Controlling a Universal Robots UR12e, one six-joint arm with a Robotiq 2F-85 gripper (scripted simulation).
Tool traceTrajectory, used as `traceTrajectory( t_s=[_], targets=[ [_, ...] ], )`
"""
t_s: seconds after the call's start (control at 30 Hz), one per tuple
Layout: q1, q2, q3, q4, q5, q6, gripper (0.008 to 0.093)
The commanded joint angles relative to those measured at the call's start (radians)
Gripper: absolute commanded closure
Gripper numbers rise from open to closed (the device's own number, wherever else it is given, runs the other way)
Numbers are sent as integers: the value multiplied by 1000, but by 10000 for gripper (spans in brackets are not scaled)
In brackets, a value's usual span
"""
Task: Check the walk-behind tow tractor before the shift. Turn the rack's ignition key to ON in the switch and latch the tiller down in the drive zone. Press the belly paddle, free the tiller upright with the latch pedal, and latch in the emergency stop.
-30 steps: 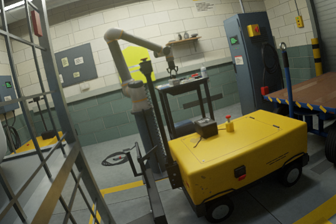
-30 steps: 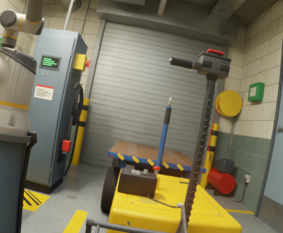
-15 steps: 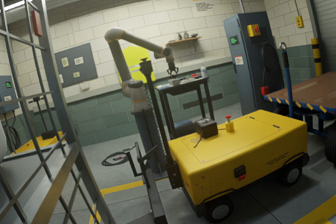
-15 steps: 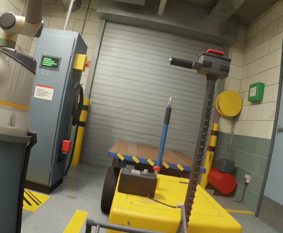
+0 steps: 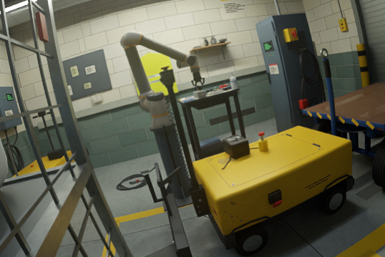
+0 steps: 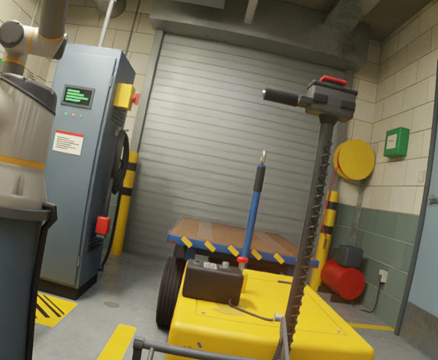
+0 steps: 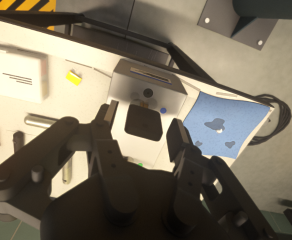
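Note:
On the workbench (image 5: pixel 211 98) by the back wall sits the white key rack (image 7: pixel 147 103) (image 5: pixel 199 93). The dark head of the ignition key (image 7: pixel 143 125) stands in it. My gripper (image 7: pixel 141 124) (image 5: pixel 197 84) hangs open just above the rack, its fingers on either side of the key head, holding nothing. The yellow tow tractor (image 5: pixel 275 171) stands in front. On its deck are the dark switch box (image 5: pixel 235 145) (image 6: pixel 212 281) and the red emergency stop button (image 5: pixel 263 142). The tiller (image 6: pixel 312 193) stands upright, its head (image 6: pixel 328 99) carrying a red paddle.
The bench edge lies just beyond the rack. A blue cloth (image 7: pixel 225 124), a white box (image 7: pixel 15 75), a yellow tag (image 7: pixel 74 78) and metal pins share the bench. A charger cabinet (image 5: pixel 288 71), a flatbed trailer (image 5: pixel 352 109) and a steel railing (image 5: pixel 43 168) surround the tractor.

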Motion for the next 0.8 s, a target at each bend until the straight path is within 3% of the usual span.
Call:
traceTrajectory(
  t_s=[0.0, 0.27, 0.77],
  targets=[
    [0, 0, -1, 0, 0, 0, 414],
    [0, 0, -1, 0, 0, 0, 424],
    [0, 0, -1, 0, 0, 0, 724]
  ],
)
